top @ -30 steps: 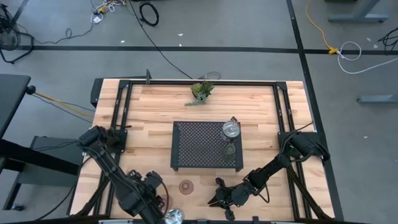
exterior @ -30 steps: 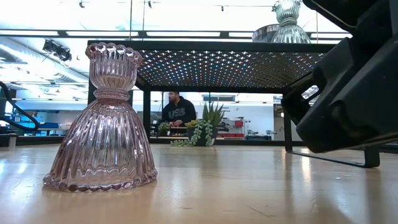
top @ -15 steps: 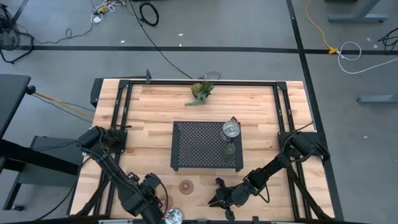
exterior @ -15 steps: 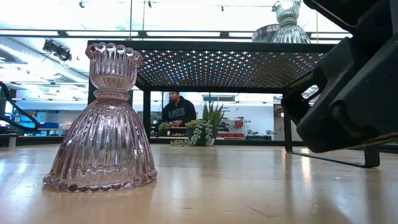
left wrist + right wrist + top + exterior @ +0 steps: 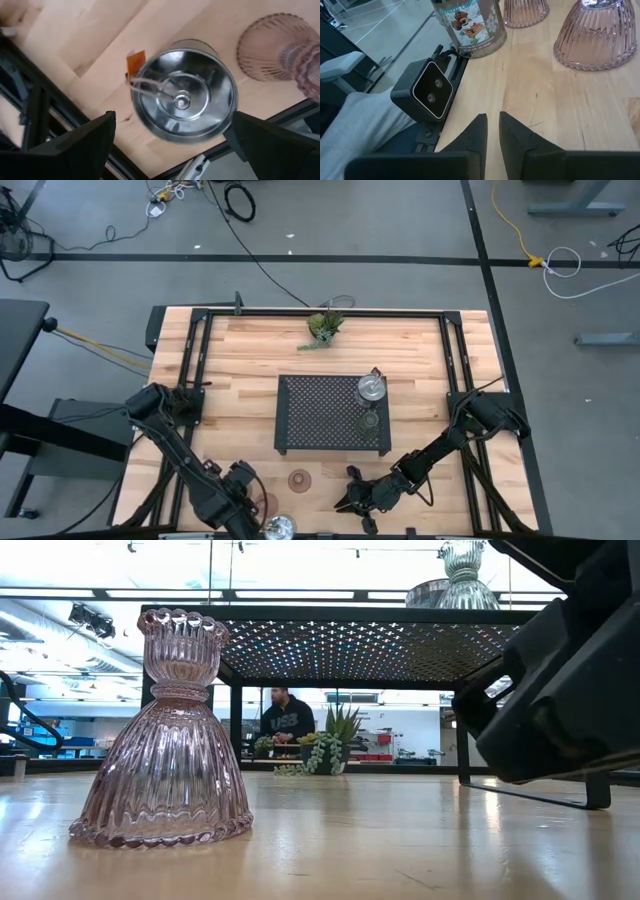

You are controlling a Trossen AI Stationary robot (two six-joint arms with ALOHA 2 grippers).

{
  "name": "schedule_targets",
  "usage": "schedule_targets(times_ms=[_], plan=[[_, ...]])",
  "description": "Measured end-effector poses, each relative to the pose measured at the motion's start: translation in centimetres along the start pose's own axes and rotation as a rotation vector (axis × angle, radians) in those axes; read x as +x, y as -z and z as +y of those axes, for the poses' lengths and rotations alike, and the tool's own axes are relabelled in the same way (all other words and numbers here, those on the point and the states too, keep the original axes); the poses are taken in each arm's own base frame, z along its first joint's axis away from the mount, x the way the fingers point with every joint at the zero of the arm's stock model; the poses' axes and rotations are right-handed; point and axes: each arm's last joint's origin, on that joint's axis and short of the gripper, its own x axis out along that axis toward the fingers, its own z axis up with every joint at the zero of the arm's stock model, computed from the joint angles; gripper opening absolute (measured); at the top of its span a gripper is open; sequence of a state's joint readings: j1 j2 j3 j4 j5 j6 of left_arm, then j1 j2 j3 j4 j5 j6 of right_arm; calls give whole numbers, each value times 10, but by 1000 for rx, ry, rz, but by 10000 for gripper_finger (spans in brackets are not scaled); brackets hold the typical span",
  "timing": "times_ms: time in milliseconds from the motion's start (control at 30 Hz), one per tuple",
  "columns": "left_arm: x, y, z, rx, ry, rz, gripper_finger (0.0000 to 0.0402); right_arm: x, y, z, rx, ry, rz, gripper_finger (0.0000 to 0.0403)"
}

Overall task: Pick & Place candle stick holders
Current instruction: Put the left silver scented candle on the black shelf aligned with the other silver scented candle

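A ribbed pink glass candle holder (image 5: pixel 299 480) stands on its wide base near the table's front edge; it also shows in the low view (image 5: pixel 165 740). A second pink holder (image 5: pixel 263 505) and a shiny silver candle tin (image 5: pixel 278 528) stand left of it. A silver-topped tin and an olive-green glass holder stand on a black mesh stand (image 5: pixel 320 415). My left gripper (image 5: pixel 173 122) is open above the tin (image 5: pixel 182 95), touching nothing. My right gripper (image 5: pixel 492 132) is shut and empty, low over the table right of the pink holders.
A green potted plant stands at the table's far edge. A black camera block (image 5: pixel 425 90) sits at the front edge beside the labelled tin (image 5: pixel 470 22). Black rails frame the tabletop. A person (image 5: pixel 285 715) sits in the room beyond.
My left gripper has shifted slightly toward the table's near left corner, uncovering the second pink holder. Everything else has stayed still.
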State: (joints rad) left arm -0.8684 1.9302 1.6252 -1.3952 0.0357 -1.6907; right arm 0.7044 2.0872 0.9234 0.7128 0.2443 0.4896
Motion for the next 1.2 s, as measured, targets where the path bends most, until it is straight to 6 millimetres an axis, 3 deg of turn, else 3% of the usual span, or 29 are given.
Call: schedule_targets(times_ms=[1200], plan=[[-6, -1, 0, 25, 56, -31, 399, 0, 0, 0, 1, 0, -4, 47]])
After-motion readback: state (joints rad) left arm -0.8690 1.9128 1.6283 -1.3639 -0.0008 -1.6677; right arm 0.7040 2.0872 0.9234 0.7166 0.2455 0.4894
